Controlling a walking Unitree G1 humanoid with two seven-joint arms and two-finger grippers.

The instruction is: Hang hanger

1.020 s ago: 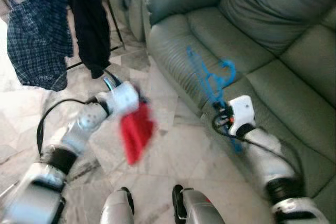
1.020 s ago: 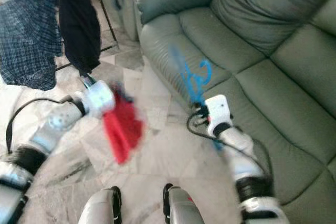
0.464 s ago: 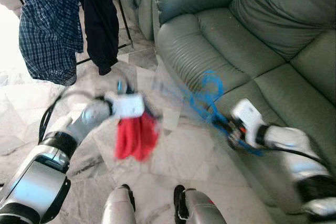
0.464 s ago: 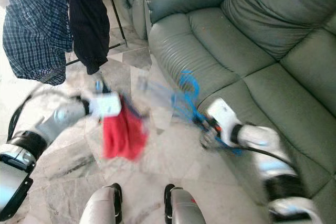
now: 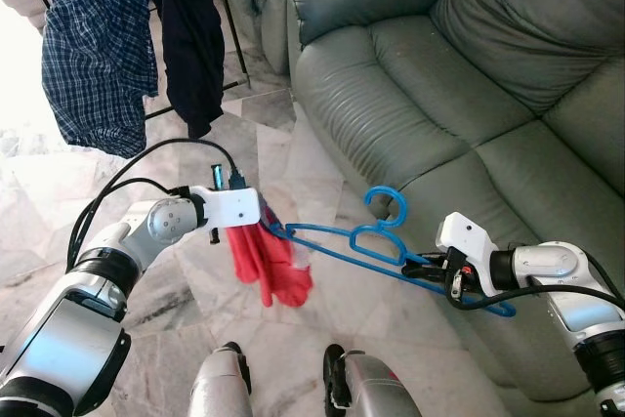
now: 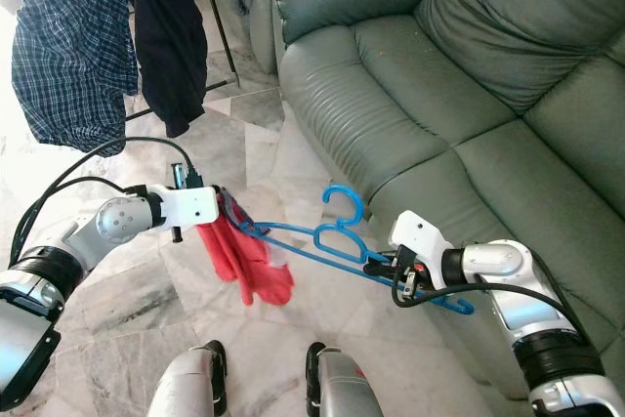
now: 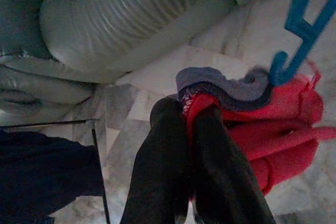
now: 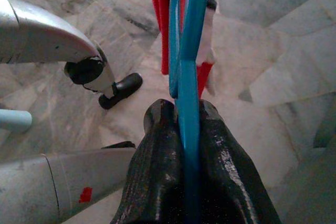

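Observation:
A blue plastic hanger (image 5: 361, 241) hangs level between my two arms above the marble floor, its hook (image 6: 342, 204) pointing up toward the sofa. My right gripper (image 5: 430, 268) is shut on the hanger's bar near its right end; the bar (image 8: 186, 72) runs out between the black fingers (image 8: 157, 161). A red garment (image 5: 264, 263) with a grey collar (image 7: 226, 85) droops from my left gripper. My left gripper (image 5: 266, 225) is shut on that garment at the collar, right beside the hanger's tip (image 7: 286, 61).
A grey-green leather sofa (image 5: 469, 75) takes up the right and back. At the back left stands a black clothes rack (image 5: 220, 21) with a blue plaid shirt (image 5: 98, 56) and a dark garment (image 5: 190, 36) hung on it. My feet (image 5: 283, 388) show at the bottom.
The camera has steadied and the blur is gone. My right gripper swung the hanger from upright by the sofa edge down to level, and its left end now meets the red garment.

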